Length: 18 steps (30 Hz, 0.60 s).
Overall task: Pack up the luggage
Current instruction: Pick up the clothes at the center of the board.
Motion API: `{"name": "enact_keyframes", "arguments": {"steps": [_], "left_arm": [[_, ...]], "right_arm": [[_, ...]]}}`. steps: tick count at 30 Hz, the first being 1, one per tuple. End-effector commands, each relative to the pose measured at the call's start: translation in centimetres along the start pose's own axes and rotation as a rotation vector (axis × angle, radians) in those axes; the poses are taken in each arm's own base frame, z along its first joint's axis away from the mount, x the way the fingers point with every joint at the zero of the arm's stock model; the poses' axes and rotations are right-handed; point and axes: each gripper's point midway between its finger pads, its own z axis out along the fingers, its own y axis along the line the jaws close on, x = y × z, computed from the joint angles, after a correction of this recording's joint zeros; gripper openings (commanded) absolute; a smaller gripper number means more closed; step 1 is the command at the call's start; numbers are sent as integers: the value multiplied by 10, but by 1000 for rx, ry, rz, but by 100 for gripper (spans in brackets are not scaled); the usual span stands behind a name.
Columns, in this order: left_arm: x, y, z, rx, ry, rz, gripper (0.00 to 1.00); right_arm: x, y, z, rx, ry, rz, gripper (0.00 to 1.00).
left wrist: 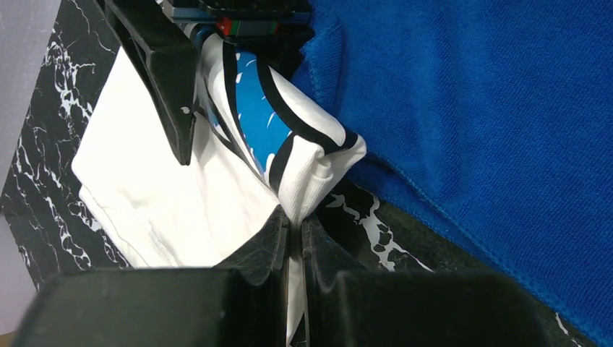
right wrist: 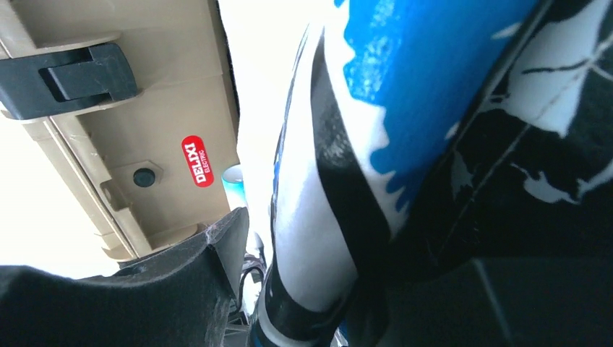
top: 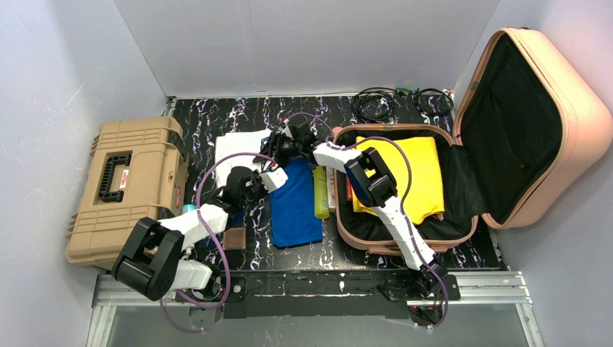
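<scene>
The luggage (top: 582, 119) lies open at the right end of the black marbled table (top: 238, 116). Its peach-pink lid stands up against the right wall and shows the black lining. A folded yellow cloth (top: 416, 173) lies in the base.

A closed tan toolbox (top: 137, 188) with a black handle sits at the left end of the table, well apart from the suitcase. A blue towel (top: 295, 206) lies flat between the two, and a folded white cloth (top: 235, 148) lies just beyond its far left corner.

Both arms reach to the gap between the towel and the white cloth, where they meet at a white garment (left wrist: 289, 137) with blue patches and black bands. The garment is lifted off the table.

The left gripper (left wrist: 293, 224) is closed tight, its jaws pinching one corner of the garment. The right gripper (right wrist: 318, 246) has its jaws apart with the garment running between them. The fabric lies against one finger, and a gap shows beside the other.

A yellow-green bottle (top: 321, 191) lies on the table just beside the suitcase's left wall. Coiled black cables (top: 394, 101) lie at the far edge of the table.
</scene>
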Motion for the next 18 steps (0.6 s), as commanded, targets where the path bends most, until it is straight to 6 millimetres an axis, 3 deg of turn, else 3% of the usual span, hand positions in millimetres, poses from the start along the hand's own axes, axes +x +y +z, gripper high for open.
{"name": "enact_keyframes", "arguments": {"steps": [1,5,7,11,14,18], "left_arm": [[-7,-4,-4,18,-46,-5,0],[-2,-5,-4,13,-29,8,0],[1,-5,-4,10,-21,13,0],[3,-4,-7,1,-16,15,56],[-1,10,-10,-60,-8,-4,94],[-8,38,-21,-141,10,-44,98]], "right_arm": [[11,4,15,-56,39,-6,55],[10,10,11,-68,39,-9,45],[7,15,8,-75,34,-13,36],[1,23,2,-87,23,-31,10],[-4,35,-4,-99,12,-72,1],[-16,55,-18,-86,-23,-160,1]]}}
